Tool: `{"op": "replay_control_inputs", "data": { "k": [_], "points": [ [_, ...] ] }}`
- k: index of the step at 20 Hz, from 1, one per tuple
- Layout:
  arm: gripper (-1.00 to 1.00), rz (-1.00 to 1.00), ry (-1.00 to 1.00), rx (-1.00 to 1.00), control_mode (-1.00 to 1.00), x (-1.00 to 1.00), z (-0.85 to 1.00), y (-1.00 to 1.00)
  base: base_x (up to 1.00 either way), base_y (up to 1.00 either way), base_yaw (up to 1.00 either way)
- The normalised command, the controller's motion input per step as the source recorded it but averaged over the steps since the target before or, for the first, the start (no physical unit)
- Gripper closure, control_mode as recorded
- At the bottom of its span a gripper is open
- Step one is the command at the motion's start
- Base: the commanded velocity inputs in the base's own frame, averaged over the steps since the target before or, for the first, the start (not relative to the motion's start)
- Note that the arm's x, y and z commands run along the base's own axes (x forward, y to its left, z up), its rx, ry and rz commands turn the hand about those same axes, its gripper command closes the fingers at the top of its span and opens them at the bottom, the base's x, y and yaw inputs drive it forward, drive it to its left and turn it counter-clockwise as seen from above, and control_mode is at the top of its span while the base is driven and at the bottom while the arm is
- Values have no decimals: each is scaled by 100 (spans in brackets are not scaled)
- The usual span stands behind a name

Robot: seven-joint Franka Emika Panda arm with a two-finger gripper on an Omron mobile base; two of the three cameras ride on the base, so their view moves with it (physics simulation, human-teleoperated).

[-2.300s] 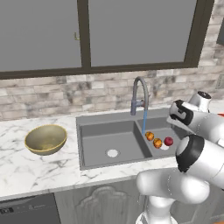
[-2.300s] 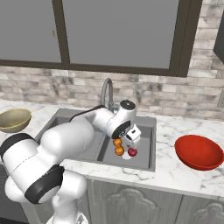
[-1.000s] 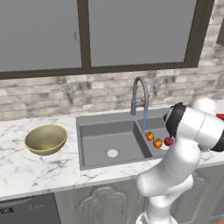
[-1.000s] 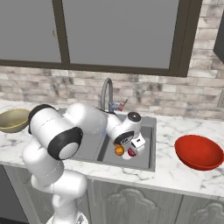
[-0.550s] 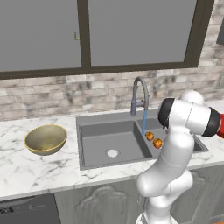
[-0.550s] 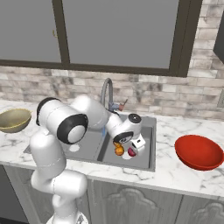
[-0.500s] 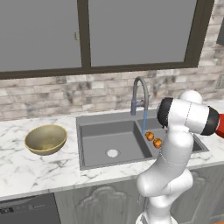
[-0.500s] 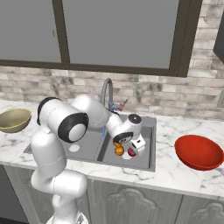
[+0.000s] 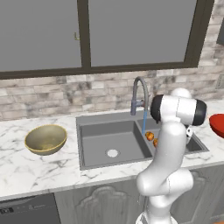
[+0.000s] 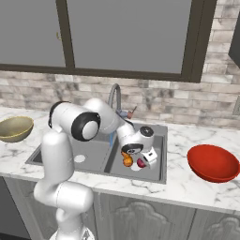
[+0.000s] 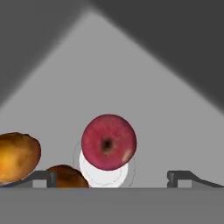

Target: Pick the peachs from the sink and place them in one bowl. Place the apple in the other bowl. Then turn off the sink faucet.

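Landmark: grey double-basin rectangular sink [image 9: 109,146] set in white marbled counter [image 9: 26,166].

Two-finger gripper [image 11: 113,177] down inside the narrower basin, the one on the far side of the faucet from the tan bowl. Finger tips [image 11: 43,177] spread wide apart, nothing between them, not clamped on anything. In the right base view, gripper [image 10: 136,157] low over the fruit cluster.

Crimson round apple [image 11: 109,141] with a small pale patch in that narrower basin, sitting over a round pale drain [image 11: 105,172], stem pit facing the hand camera. Apple ahead of the open fingers, roughly centred in the gap; contact cannot be told. Seen from the right base view, apple [image 10: 140,162] just beside the gripper.

Two small orange peaches with red blush in the same basin: one [image 11: 17,155] beside the apple toward one finger tip, the other [image 11: 65,176] lower, partly cut off behind that tip. From the left base view, peaches [image 9: 149,136] near the basin divider, partly behind the white arm.

Tall grey metal gooseneck faucet [image 9: 139,94] at the back rim of the sink; thin blue stream falling from the spout.

Wide tan-golden round bowl [image 9: 45,139] on the counter, well apart from the sink on the wider-basin side. Bright red round bowl [image 10: 213,163] on the counter past the narrower basin.
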Motion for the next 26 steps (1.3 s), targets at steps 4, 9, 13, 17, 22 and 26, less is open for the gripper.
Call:
{"op": "replay_control_inputs", "data": {
  "k": [4, 9, 13, 17, 22, 26],
  "points": [
    [-100, -2, 0, 0, -100, 29, -22, 0, 0, 0, 0],
    [-100, -4, 0, 0, -100, 13, -23, 0, 0, 0, 0],
    [-100, -3, 0, 0, -100, 6, -26, 0, 0, 0, 0],
    [-100, -3, 0, 0, -100, 12, -27, 0, 0, 0, 0],
    [100, -2, 0, 0, -100, 5, -27, 0, 0, 0, 0],
    [100, 0, 0, 0, -100, 1, -4, 0, 0, 0, 0]
  ]
}}
